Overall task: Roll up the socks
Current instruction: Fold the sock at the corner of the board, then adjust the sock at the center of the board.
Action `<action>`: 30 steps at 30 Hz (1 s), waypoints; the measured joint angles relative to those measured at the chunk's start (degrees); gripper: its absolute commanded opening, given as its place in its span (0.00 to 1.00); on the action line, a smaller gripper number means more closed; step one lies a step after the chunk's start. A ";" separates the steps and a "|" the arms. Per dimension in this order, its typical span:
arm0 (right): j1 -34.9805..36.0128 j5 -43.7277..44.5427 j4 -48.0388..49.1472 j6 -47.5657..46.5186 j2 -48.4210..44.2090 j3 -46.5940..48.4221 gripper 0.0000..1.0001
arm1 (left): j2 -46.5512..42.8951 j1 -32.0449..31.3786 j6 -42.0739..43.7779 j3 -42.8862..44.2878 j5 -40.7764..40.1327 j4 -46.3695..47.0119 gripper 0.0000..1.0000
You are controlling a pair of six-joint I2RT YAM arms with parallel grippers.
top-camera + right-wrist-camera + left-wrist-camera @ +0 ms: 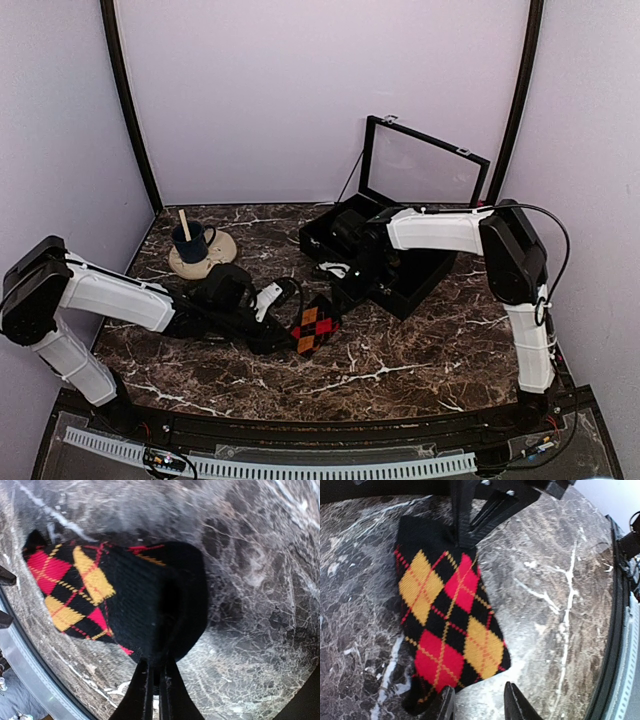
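On table: right jaws pinch argyle sock; left jaws half-open at its end.

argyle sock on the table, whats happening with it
The right gripper is pinched shut on the black end of the argyle sock, which lies mostly flat on the marble table. The left gripper hovers open at the sock's other end, not gripping it. No roll has formed yet.

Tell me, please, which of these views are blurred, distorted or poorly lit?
Top external: evenly lit and sharp, though the black box loses detail. Left wrist: the argyle sock is crisp; the table's edge bows from the wide lens. Right wrist: the sock's near fold is soft and dark, with the marble smeared along the top.
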 measured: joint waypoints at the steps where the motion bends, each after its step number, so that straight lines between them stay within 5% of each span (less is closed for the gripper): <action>1: -0.07 0.24 0.00 0.13 0.20 0.00 0.07 | 0.33 0.00 0.17 0.07 -0.44 -0.22 0.36; 10: -0.79 3.78 0.00 1.84 1.36 1.25 0.30 | 4.96 -0.07 1.09 2.45 -5.73 -2.86 0.36; 30: -0.61 11.78 4.20 4.61 -1.81 1.44 0.36 | 5.42 -0.33 -1.86 1.95 -7.61 -2.99 0.35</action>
